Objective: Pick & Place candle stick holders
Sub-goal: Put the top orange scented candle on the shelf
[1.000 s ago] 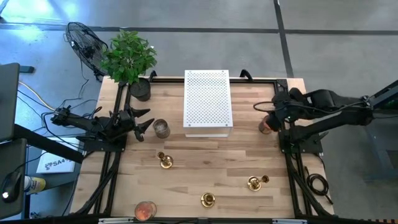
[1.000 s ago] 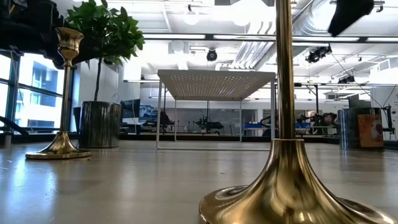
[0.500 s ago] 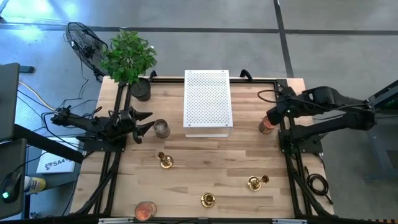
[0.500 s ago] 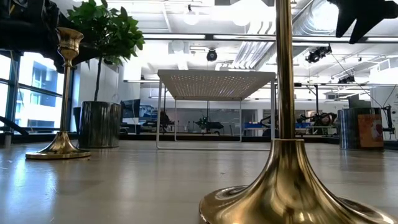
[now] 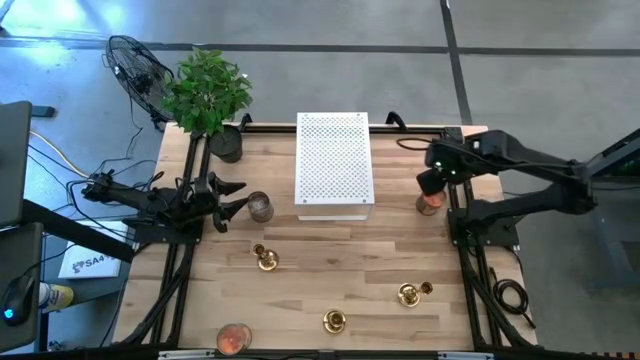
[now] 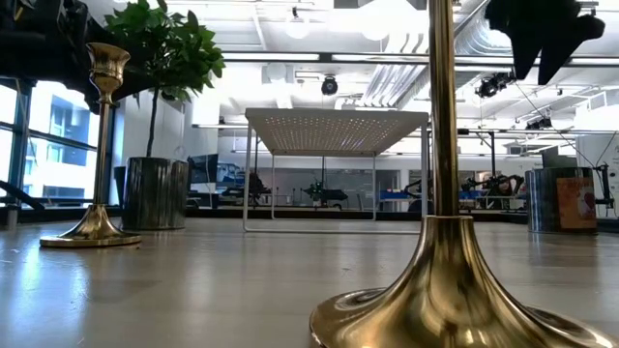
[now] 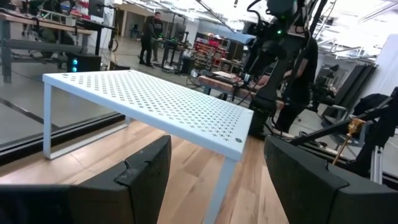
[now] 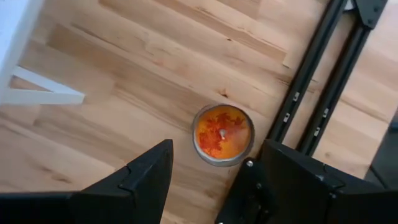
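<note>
Three gold candle stick holders stand on the wooden table: one left of middle, one at the near edge, one toward the right. In the low view, two stand upright on their flared bases. My left gripper is open and empty at the table's left, facing the white perforated block. My right gripper is open and empty at the far right, pointing down over an orange candle jar.
The white perforated block stands at the far middle. A potted plant is at the far left and a grey jar sits by my left gripper. Another orange candle lies at the near left edge.
My right gripper has tipped from pointing toward the table's left to pointing down, and it now hangs over the orange candle jar at the far right. The holders have stayed where they were.
</note>
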Action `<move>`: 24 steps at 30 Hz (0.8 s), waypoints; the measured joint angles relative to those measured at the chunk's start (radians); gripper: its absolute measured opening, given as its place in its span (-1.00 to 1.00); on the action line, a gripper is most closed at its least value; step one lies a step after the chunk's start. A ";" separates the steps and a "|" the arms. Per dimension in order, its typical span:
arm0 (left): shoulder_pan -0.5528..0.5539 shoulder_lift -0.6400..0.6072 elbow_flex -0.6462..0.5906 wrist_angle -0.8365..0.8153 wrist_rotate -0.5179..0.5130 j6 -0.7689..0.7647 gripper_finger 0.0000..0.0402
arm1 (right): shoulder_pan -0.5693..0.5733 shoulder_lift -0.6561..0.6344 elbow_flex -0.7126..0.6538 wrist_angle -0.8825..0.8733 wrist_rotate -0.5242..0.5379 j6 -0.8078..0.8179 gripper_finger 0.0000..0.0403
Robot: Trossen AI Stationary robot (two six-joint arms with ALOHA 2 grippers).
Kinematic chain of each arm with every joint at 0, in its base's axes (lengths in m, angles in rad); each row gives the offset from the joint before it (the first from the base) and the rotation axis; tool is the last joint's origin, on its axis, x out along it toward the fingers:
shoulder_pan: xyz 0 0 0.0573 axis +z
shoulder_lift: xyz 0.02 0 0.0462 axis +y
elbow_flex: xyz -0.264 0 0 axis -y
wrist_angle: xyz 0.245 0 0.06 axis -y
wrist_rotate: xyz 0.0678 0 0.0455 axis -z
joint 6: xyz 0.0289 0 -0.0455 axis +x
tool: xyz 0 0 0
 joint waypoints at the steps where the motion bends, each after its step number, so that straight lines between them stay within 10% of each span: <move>1: 0.000 0.000 0.000 0.000 0.000 0.000 0.26 | -0.013 0.015 0.000 0.000 -0.004 -0.013 0.21; 24: 0.000 0.000 0.000 -0.060 -0.002 0.000 0.26 | -0.060 0.093 -0.360 0.319 -0.245 -0.071 0.21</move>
